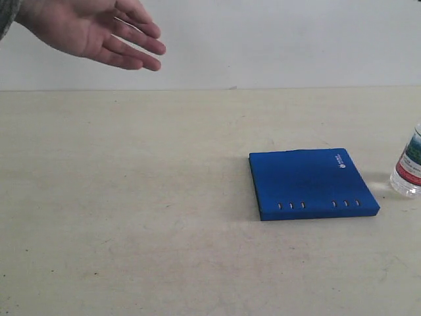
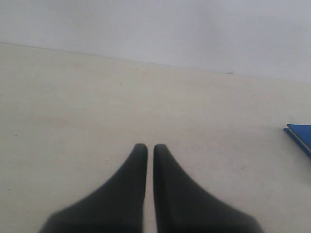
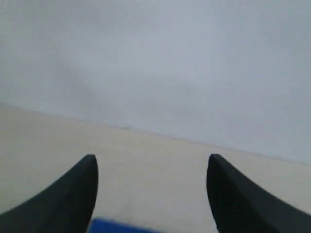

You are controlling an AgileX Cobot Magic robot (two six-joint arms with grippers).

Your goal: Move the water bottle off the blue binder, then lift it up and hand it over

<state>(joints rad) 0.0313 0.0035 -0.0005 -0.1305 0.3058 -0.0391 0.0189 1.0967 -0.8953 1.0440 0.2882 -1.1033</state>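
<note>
Shows water bottle (image 1: 410, 168) upright on desk (image 1: 131, 197) just beside blue binder (image 1: 309, 182), off it, leaving binder free for lifting. Shows left pincer (image 2: 150, 148) nearly closed, empty; right pincer (image 3: 151, 167) partly open, empty, above binder's edge, likely readied to grasp. Adds open hand (image 1: 99, 29), presumably awaiting handover.

Pale beige counter (image 1: 131, 250), matte and faintly scuffed. Flat on it, right of the middle: blue binder (image 1: 310, 182), closed, small holes along the near edge, white logo by the far right corner. Near its right side, not touching: water bottle (image 1: 409, 168), upright, cut off by the frame edge.
</note>
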